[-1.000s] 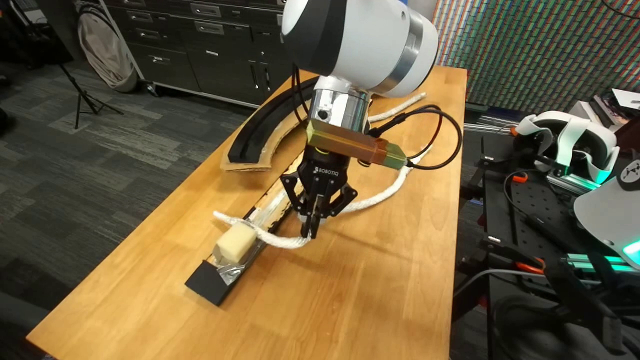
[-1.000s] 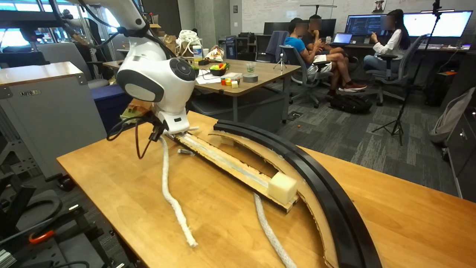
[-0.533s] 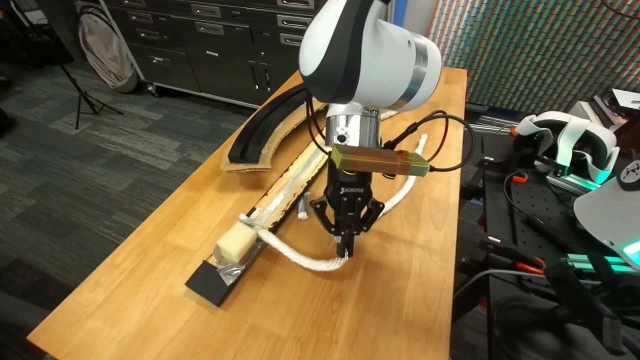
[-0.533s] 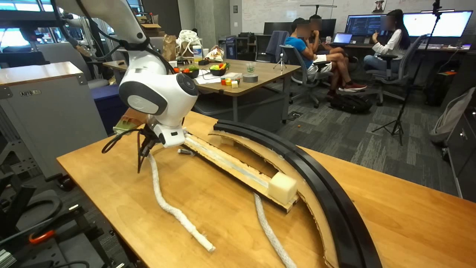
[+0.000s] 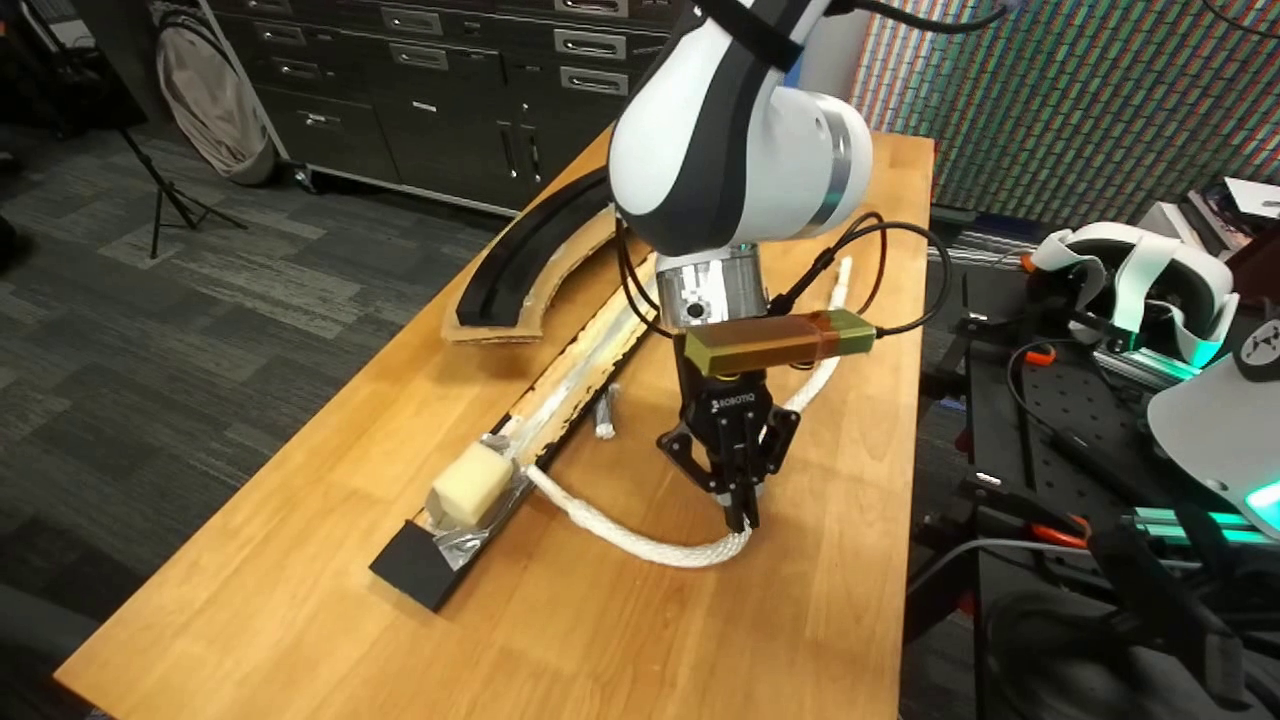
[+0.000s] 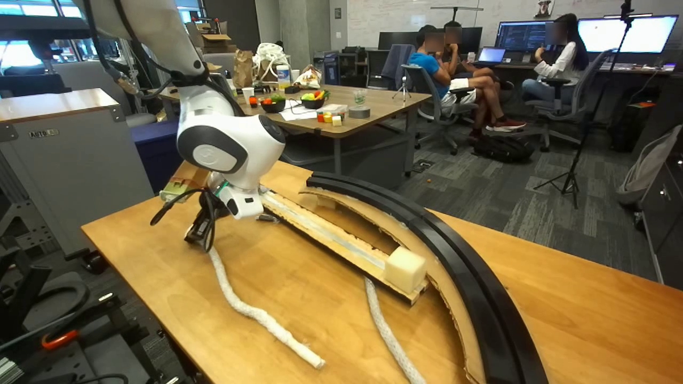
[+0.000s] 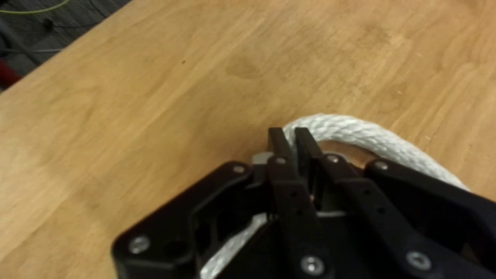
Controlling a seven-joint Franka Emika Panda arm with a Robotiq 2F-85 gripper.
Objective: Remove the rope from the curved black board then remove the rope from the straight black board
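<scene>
The gripper (image 7: 288,132) stood narrow, its fingertips pinched on the white rope (image 7: 358,130), just over or on the wooden table (image 5: 650,640); which, I could not tell. In an exterior view the rope curved low from that pinch to a loose end just beside the straight black board (image 5: 570,395), and another stretch of white rope showed behind the gripper. The straight black board lay along the table with a pale, silver-streaked face up, and a pale yellow block (image 5: 472,485) stood on it near a black end, by a wrap of silver tape (image 5: 462,548). A short silvery piece (image 5: 606,412) lay near its side. On the side of it away from the gripper was the curved black board (image 6: 480,288), groove upward, with tan card (image 6: 451,301) along its inner edge. A greyer rope (image 6: 392,336) ran from beside the straight black board out of view.

The table top was glossy and honey-coloured, its grain running in joined strips. Around it spread grey patterned carpet (image 5: 250,340). A dark drawer cabinet (image 5: 440,120) stood past one edge; a white headset (image 5: 1140,270) sat near the opposite one. In an exterior view a second table (image 6: 384,111) held bowls (image 6: 314,102), a tape roll (image 6: 359,112) and small coloured blocks (image 6: 327,116). Farther back three people (image 6: 565,66) sat near lit screens (image 6: 632,45), before a whiteboard (image 6: 395,16).
</scene>
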